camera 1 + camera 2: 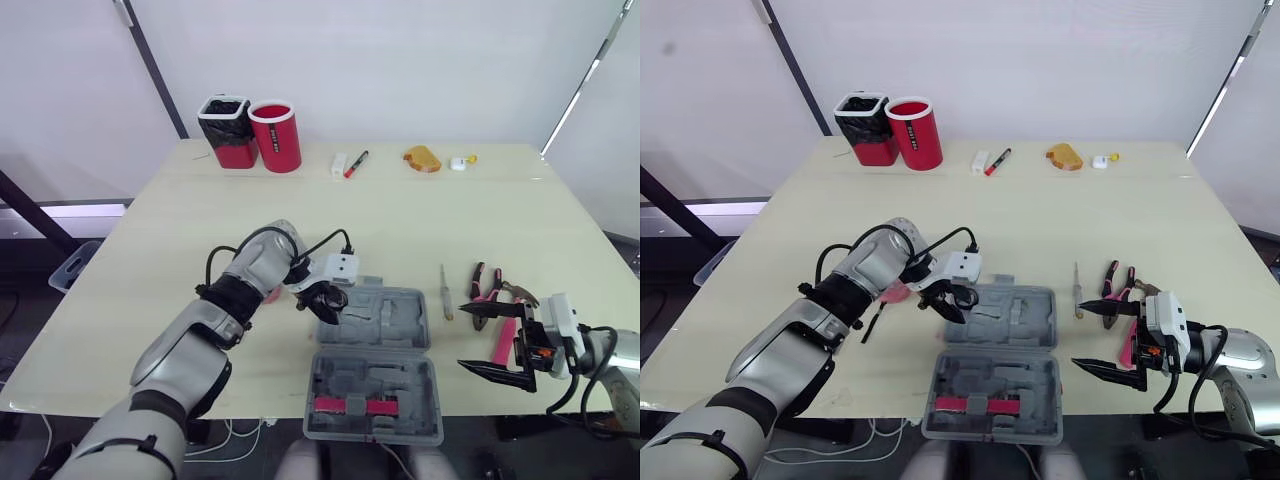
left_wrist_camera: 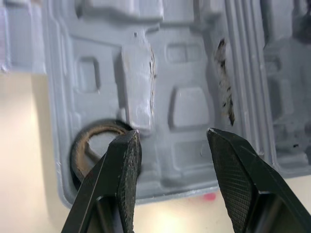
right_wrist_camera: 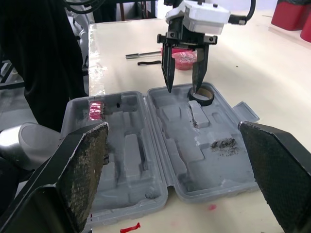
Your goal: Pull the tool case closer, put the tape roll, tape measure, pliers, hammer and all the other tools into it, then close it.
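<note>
The brown cardboard tape roll, lying in the open grey plastic tool case, is half covered by one black finger of the left gripper. A pink lump behind that arm is too hidden to name.

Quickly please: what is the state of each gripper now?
Left gripper: open, empty, by the tape roll.
Right gripper: open, empty.

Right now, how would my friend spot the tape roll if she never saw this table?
On the table, find the open grey tool case. In its farther half, at the left end by the left gripper, lies the tape roll. It is the only dark round ring; everything around it is pale grey moulding.
</note>
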### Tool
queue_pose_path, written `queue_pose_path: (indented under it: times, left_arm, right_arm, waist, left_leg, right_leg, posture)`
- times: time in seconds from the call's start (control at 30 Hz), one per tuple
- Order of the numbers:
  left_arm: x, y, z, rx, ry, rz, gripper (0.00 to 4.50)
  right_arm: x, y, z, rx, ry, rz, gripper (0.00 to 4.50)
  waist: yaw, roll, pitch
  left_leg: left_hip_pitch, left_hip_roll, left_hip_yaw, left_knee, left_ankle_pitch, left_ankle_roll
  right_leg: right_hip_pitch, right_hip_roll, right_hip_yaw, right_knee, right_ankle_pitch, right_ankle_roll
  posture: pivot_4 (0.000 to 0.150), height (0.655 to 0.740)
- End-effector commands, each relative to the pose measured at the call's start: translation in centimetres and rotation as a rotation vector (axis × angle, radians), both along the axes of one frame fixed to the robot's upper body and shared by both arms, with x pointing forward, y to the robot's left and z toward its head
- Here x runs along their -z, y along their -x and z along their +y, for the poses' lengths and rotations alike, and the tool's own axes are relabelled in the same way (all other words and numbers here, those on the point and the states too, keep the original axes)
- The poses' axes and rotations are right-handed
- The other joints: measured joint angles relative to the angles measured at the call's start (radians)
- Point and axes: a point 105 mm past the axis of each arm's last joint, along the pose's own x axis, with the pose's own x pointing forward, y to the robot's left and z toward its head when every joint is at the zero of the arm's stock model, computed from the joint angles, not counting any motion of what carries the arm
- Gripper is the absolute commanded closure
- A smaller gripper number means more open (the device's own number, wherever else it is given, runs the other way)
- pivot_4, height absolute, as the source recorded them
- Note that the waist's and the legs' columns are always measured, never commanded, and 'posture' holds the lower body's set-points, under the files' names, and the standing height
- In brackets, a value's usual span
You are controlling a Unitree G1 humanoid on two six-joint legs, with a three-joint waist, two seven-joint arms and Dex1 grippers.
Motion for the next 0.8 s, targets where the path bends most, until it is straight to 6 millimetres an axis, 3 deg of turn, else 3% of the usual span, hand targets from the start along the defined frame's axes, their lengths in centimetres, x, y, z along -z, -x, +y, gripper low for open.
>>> queue_pose_path:
  times: [0.03, 0.37, 0.47, 0.57, 0.8]
  left_arm:
    - [-2.2, -0.6, 0.4, -0.002, 0.076, -0.052, 2.14]
    - [-1.4, -0.7, 2.8, -0.105, 0.369, -0.012, 2.14]
    - [-1.3, -0.6, 3.1, -0.110, 0.450, -0.011, 2.94]
    - [-1.4, -0.9, 2.8, -0.092, 0.519, -0.069, 4.12]
    - [-0.7, -1.1, 2.6, -0.112, 0.624, -0.059, 4.12]
  right_arm:
    - [-0.6, -0.2, 0.2, 0.001, -0.012, -0.041, 0.00]
    - [-0.1, -0.2, 0.4, 0.028, -0.028, -0.045, 0.00]
    - [-0.1, -0.2, 0.5, 0.035, -0.032, -0.049, 0.00]
    - [-0.1, -0.2, 0.7, 0.041, -0.031, -0.055, 0.00]
    - [0.0, -0.2, 0.8, 0.059, -0.036, -0.064, 0.00]
  waist:
    - [-0.001, 0.000, 0.000]
    - [-0.001, 0.000, 0.000]
    - [0.000, 0.000, 0.000]
    - [0.004, 0.000, 0.000]
    - [0.001, 0.000, 0.000]
  left_leg:
    - [0.000, 0.000, 0.000, 0.000, 0.000, 0.000]
    - [0.000, 0.000, 0.000, 0.000, 0.000, 0.000]
    - [0.000, 0.000, 0.000, 0.000, 0.000, 0.000]
    - [0.000, 0.000, 0.000, 0.001, 0.000, 0.000]
    - [-0.001, 0.000, 0.000, 0.001, 0.000, 0.000]
  right_leg:
    - [0.000, 0.000, 0.000, 0.000, 0.000, 0.000]
    - [0.000, 0.000, 0.000, 0.000, 0.000, 0.000]
    - [0.000, 0.000, 0.000, 0.000, 0.000, 0.000]
    - [0.000, 0.000, -0.001, 0.000, 0.000, 0.000]
    - [0.000, 0.000, -0.001, 0.001, 0.000, 0.000]
  posture:
    - [0.150, 0.7400]
    - [0.150, 0.7400]
    - [0.150, 0.7400]
    - [0.150, 0.7400]
    - [0.150, 0.7400]
